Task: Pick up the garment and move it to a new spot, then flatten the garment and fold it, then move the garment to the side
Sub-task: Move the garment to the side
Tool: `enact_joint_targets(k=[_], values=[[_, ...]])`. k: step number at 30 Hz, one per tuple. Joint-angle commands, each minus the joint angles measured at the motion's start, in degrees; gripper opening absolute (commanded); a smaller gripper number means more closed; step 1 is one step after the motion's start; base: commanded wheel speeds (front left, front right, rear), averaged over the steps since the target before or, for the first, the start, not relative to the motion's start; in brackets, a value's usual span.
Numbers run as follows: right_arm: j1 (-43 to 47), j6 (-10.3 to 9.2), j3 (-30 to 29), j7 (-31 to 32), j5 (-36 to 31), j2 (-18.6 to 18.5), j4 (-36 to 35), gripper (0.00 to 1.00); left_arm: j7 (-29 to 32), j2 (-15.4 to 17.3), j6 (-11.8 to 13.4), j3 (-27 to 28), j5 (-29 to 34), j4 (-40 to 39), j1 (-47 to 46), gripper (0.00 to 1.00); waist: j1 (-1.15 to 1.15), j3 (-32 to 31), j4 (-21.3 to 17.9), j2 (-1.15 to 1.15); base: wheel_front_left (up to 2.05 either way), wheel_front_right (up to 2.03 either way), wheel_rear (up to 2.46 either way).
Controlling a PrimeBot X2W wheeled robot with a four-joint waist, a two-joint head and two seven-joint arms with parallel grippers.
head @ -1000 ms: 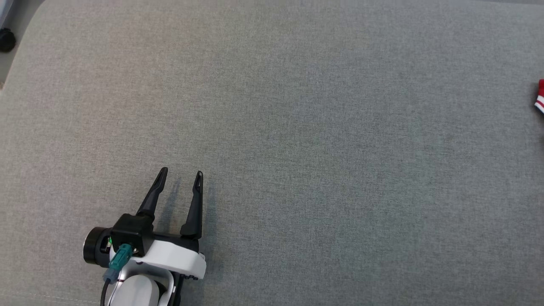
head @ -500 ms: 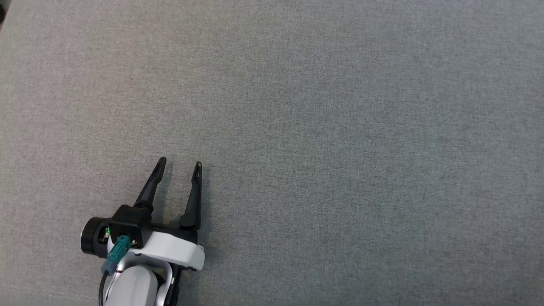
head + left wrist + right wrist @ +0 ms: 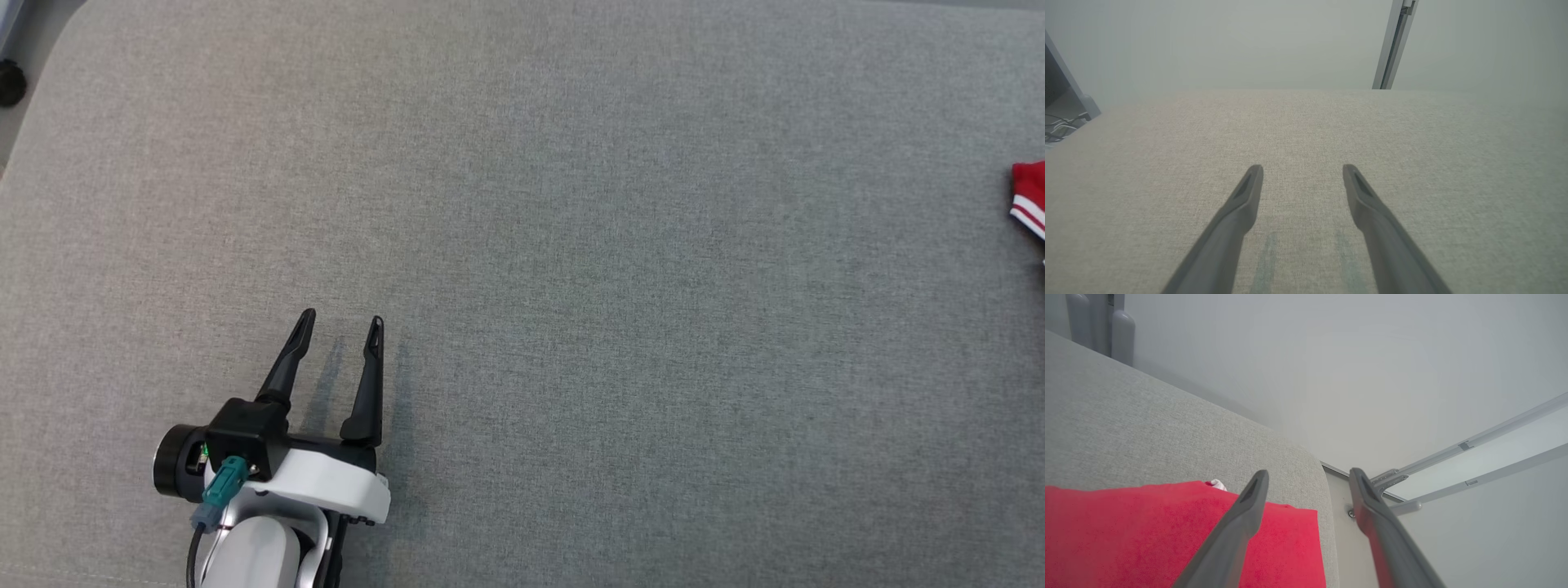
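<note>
Jutting in at right, red garment (image 3: 1030, 186), mostly cropped

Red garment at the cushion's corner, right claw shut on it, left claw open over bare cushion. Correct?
No: the right claw is open, not shut on it. The right wrist view shows its fingers spread above the red garment, gripping nothing. The rest holds: the garment lies at the corner of the cushion, left claw open over bare cushion.
</note>
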Motion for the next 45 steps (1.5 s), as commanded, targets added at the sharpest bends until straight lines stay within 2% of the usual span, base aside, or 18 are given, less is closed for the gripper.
enact_joint_targets(k=[1,7,11,15,19,20,28,31,34,38,42,45], values=[[-0.2,-0.02,-0.5,-1.2,0.0,1.2,-0.3,1.0,0.0,0.2,0.2,0.4,-0.2,0.0,0.7,1.0,0.0,-1.8,-0.4,0.0,0.0,0.0,0.0],[1.2,-0.02,-3.7,-5.9,1.4,5.8,-2.8,1.0,0.0,0.2,0.3,1.8,-0.1,-0.4,2.0,1.0,0.0,-6.3,-1.0,0.0,0.0,0.0,0.0],[4.9,-0.01,-7.5,-7.2,4.4,9.7,-7.0,1.0,0.0,0.2,0.6,2.9,-0.4,-1.2,2.9,1.0,0.0,-9.2,-1.2,0.0,0.0,0.0,0.0],[10.4,-0.01,-12.5,-7.5,7.2,12.2,-16.4,1.0,0.0,0.2,0.9,4.0,-0.3,-1.9,3.9,1.0,0.0,-11.4,-1.6,0.0,0.0,0.0,0.0],[20.0,-0.01,-17.9,-7.4,8.4,15.0,-28.1,1.0,0.0,0.2,0.9,5.1,-0.2,-2.6,4.6,1.0,0.0,-12.9,-2.0,0.0,0.0,0.0,0.0],[20.0,-0.01,-17.9,-7.4,8.4,15.0,-28.1,1.0,0.0,0.2,0.9,5.1,-0.2,-2.6,4.6,1.0,0.0,-12.9,-2.0,0.0,0.0,0.0,0.0],[37.2,-0.01,-29.5,-7.5,1.6,21.9,-45.7,1.0,0.0,0.2,1.1,5.8,-0.5,-3.4,5.6,1.0,0.0,-15.0,-2.3,0.0,0.0,0.0,0.0],[43.2,-0.01,-34.5,-7.4,-0.7,25.8,-50.8,1.0,0.0,0.2,1.3,6.1,-0.8,-3.6,6.2,1.0,0.0,-15.8,-2.3,0.0,0.0,0.0,0.0],[49.1,0.0,-36.8,-7.4,-4.8,29.1,-55.3,1.0,0.0,0.2,1.3,6.3,-1.3,-3.9,7.1,1.0,0.0,-16.4,-2.3,0.0,0.0,0.0,0.0],[56.0,-0.01,-41.8,-7.4,-7.1,34.9,-58.7,1.0,0.0,0.2,1.3,6.3,-1.3,-4.1,8.3,1.0,0.0,-17.2,-2.4,0.0,0.0,0.0,0.0],[61.3,0.0,-44.4,-7.5,-9.5,38.9,-61.6,1.0,0.0,0.2,0.9,6.8,-2.7,-3.2,9.4,1.0,0.0,-17.7,-3.1,0.0,0.0,0.0,0.0],[62.8,0.0,-44.6,-7.4,-10.7,39.5,-62.5,1.0,0.0,0.2,0.7,6.3,-1.9,-3.9,9.9,1.0,0.0,-17.7,-3.3,0.0,0.0,0.0,0.0]])
